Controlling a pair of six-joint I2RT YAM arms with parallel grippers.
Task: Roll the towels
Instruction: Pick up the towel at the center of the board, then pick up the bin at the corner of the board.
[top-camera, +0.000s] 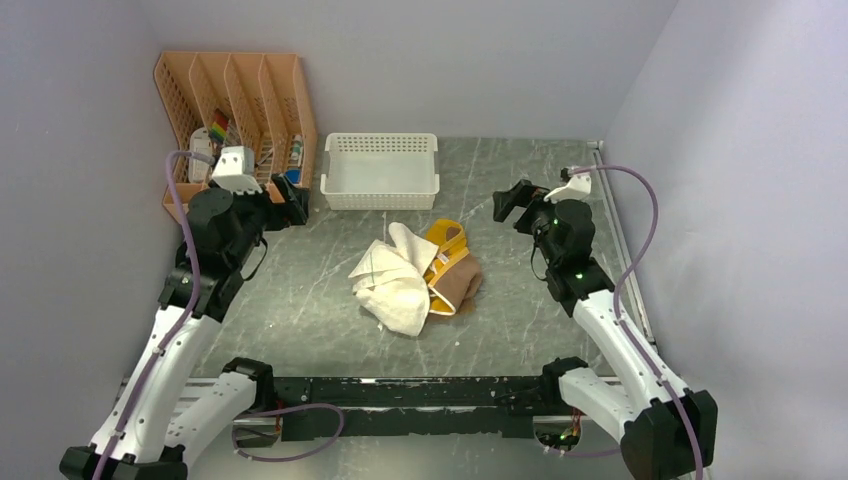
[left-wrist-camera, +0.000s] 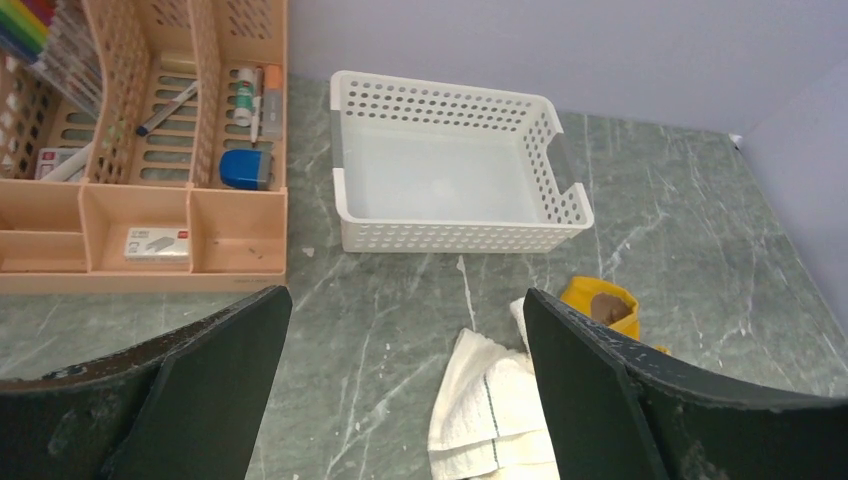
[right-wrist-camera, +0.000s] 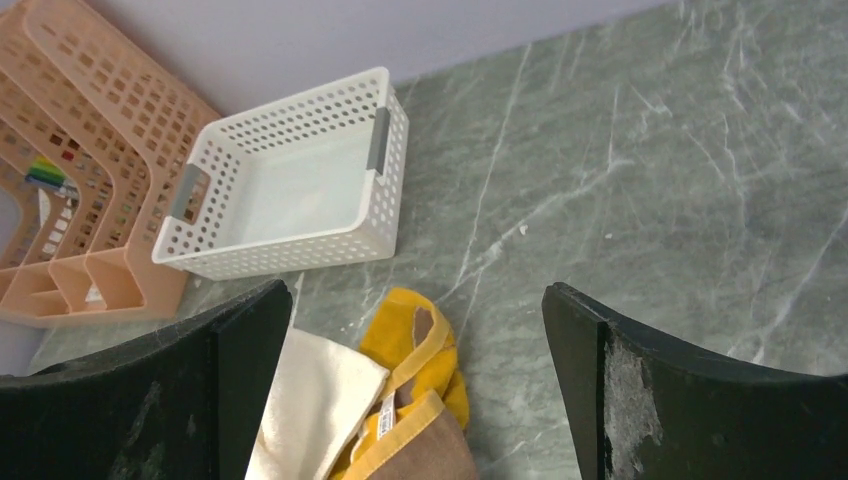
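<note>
The towels (top-camera: 418, 280) lie heaped mid-way across the table (top-camera: 300, 310): cream-white towel (top-camera: 390, 287) at the heap's 9 o'clock, mustard-yellow towel (top-camera: 446, 238) at 1, brown towel (top-camera: 462, 283) at 4. I would draw one clear and flatten it before rolling. Left gripper (top-camera: 294, 203) at 10 and right gripper (top-camera: 511, 202) at 2 hover apart from it, jaws wide, empty. The towels' overlaps are hidden; both wrist views crop the heap.
</note>
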